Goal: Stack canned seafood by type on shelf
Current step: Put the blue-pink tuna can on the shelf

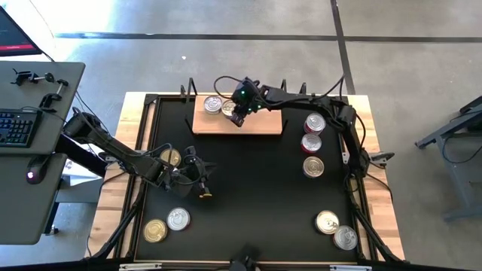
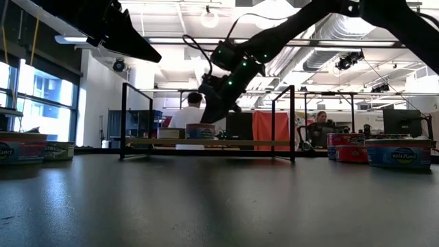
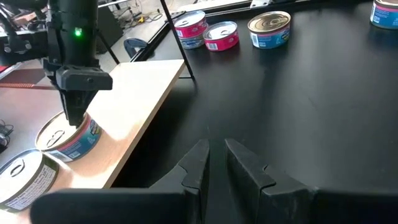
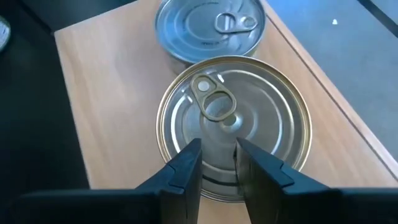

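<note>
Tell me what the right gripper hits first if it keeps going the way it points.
Probably the gold-lidded can directly under the right gripper on the shelf; its near-shut jaws hang just above that lid, though the remaining gap is unclear.

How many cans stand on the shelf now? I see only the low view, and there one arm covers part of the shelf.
Observer: Two. A silver-lidded can and a gold-lidded can stand close together on the shelf, on its left part in the high view.
Operator: Which arm is the one over the shelf?
Observer: The right one. The right gripper is directly above the gold-lidded can's lid.
Operator: And where is the left gripper?
Observer: The left gripper is over the bare black table, away from the shelf. Its fingers are close together and hold nothing.
</note>
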{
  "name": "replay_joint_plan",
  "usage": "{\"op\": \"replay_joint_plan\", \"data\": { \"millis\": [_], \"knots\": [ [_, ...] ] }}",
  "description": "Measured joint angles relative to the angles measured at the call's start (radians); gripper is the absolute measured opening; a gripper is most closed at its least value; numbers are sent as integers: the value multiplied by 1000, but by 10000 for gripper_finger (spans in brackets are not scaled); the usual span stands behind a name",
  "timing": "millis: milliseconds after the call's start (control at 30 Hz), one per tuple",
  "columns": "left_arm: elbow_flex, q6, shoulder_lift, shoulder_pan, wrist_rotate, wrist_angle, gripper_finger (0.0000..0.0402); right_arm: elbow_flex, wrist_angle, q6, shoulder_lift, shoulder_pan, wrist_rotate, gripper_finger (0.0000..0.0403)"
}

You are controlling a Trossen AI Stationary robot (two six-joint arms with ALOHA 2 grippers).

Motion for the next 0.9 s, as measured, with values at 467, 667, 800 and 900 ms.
{"op": "replay_joint_plan", "data": {
  "millis": [467,667,800,900],
  "knots": [
    [0,-1,0,0,0,0,39,-1,1,210,-3,8,146,89],
    [0,-3,0,0,0,-2,39,-5,-22,211,-44,2,188,89],
    [0,-9,0,-5,0,-8,39,-4,-38,208,-80,-15,172,89],
    [0,-9,0,-6,0,-7,39,-4,-24,164,-78,-19,119,89]
  ]
}}
